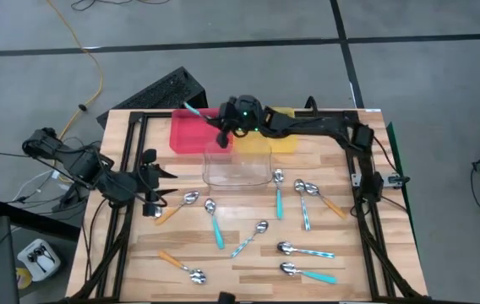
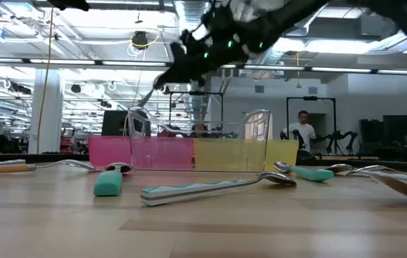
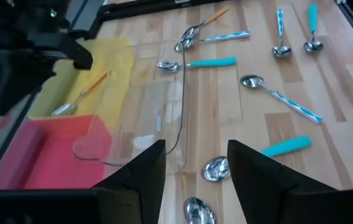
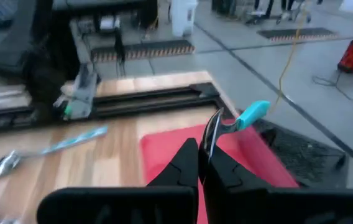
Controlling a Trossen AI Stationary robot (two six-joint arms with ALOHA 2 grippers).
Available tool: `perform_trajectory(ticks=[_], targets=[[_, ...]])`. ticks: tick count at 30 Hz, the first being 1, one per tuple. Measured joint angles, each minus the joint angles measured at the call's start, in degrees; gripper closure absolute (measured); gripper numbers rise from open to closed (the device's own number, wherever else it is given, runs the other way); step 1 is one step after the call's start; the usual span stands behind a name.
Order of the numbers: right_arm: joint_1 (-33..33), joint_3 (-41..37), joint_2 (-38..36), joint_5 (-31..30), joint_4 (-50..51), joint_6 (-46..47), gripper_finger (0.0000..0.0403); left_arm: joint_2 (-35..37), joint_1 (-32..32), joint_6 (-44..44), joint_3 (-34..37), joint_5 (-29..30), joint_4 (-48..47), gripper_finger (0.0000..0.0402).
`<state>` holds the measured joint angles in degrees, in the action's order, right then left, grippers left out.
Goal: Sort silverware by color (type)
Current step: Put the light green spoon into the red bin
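My right gripper [image 1: 223, 133] hangs over the red tray [image 1: 191, 135] at the table's far edge, shut on a teal-handled spoon [image 1: 192, 110]. In the right wrist view the gripper [image 4: 205, 163] shows above the red tray [image 4: 164, 149]. My left gripper [image 1: 152, 182] waits open near the table's left edge; its wrist view shows the gripper [image 3: 195, 180] with its fingers partly apart. Several spoons lie flat on the wood: an orange one [image 1: 175, 208], a teal one [image 1: 278, 196], a pale blue one [image 1: 248, 240]. An orange spoon [image 3: 80, 99] lies in the yellow tray [image 3: 111, 59]. My right gripper pinches the spoon's metal end [image 4: 212, 138] between its two fingertips [image 4: 186, 163]. The teal handle [image 4: 252, 114] sticks out past the fingers, slanting down and away. The spoon is lifted clear, above the red tray.
A clear tray [image 1: 236, 166] sits in front of the red and yellow trays [image 1: 280, 140]. The right arm [image 1: 324, 127] reaches along the far edge. A black frame [image 1: 367, 194] borders the table. People stand in the room behind [image 2: 304, 132].
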<state>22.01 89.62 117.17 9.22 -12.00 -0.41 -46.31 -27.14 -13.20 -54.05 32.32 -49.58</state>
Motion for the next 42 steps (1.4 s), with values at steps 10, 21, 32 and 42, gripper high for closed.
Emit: perform_trajectory(ticks=[10,21,32,42], targets=[[4.17,0.1,7.24,7.25,-4.95,10.46,0.0381,1.77,-0.04,0.04,2.0,0.99,1.23,0.0244],[4.25,0.14,8.04,10.46,-3.19,11.08,0.0381,1.71,-0.04,0.43,2.0,1.57,1.54,0.0244],[5.15,0.14,8.05,16.07,-3.32,12.22,0.0381,1.71,-0.04,0.54,2.0,1.57,1.57,0.0244],[5.43,0.18,9.72,17.82,-7.04,14.1,0.0381,1.71,-0.07,1.06,2.0,1.57,1.61,0.0244]])
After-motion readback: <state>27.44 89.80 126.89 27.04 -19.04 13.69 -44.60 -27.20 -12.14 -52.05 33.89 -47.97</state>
